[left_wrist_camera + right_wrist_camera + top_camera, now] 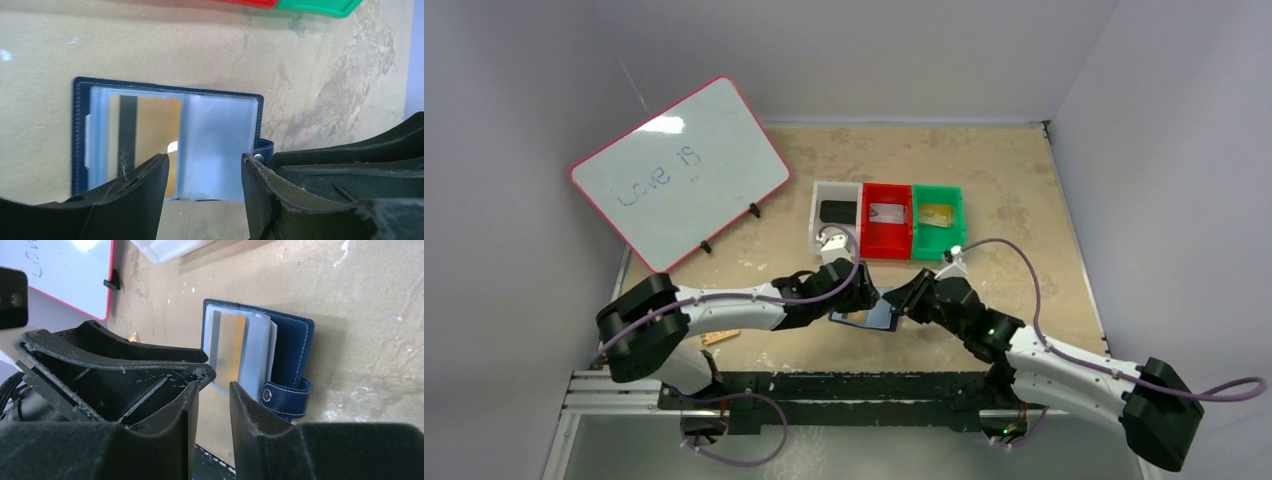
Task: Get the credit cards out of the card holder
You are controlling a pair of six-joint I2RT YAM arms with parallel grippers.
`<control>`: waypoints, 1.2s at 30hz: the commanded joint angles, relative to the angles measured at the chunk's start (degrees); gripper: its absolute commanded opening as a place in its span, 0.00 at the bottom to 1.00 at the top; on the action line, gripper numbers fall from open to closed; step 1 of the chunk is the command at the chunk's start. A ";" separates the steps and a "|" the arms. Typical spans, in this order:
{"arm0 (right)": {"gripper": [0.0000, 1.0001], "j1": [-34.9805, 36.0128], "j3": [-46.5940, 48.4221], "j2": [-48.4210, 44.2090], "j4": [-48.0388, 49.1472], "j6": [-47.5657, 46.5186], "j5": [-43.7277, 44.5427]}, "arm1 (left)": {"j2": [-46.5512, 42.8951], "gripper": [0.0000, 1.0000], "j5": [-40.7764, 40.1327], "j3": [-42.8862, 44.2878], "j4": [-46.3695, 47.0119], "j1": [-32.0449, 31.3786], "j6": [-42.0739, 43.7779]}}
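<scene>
The card holder [867, 319] lies on the table [1014, 190] before the bins [912, 222], a credit card [150, 127] inside.

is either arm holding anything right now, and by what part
Nothing is held. The card holder lies open on the table; the left gripper has its jaws apart at its edge, the right gripper beside it, jaws apart and empty.

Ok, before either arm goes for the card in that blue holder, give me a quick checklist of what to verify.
1. Card holder lying open on the table: ok.
2. Gold card visible inside a clear sleeve: ok.
3. Left gripper open and empty: ok.
4. Right gripper narrowly open, nothing between its jaws: ok.
5. Snap tab undone, off to the side of the sleeves: ok.
6. More cards behind the other sleeves: cannot tell.
</scene>
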 commanded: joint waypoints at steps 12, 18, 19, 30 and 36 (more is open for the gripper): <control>0.36 -0.24 10.16 21.12 12.08 -5.67 -8.50 | -12.94 0.55 -12.97 -2.95 -12.19 3.18 2.83; 0.36 -1.18 8.72 28.50 15.30 -3.04 -10.46 | -10.32 0.55 -7.27 -2.28 -10.51 4.41 6.24; 0.36 -1.42 8.28 29.79 15.86 -2.76 -10.75 | -9.81 0.55 -5.78 -2.21 -9.40 4.41 7.00; 0.32 -5.18 2.66 38.78 30.32 -0.31 -18.74 | -3.13 0.53 0.88 0.30 -7.80 4.40 10.44; 0.27 -5.84 1.51 41.12 34.68 0.25 -19.90 | -1.77 0.46 2.01 0.59 -7.36 4.36 10.71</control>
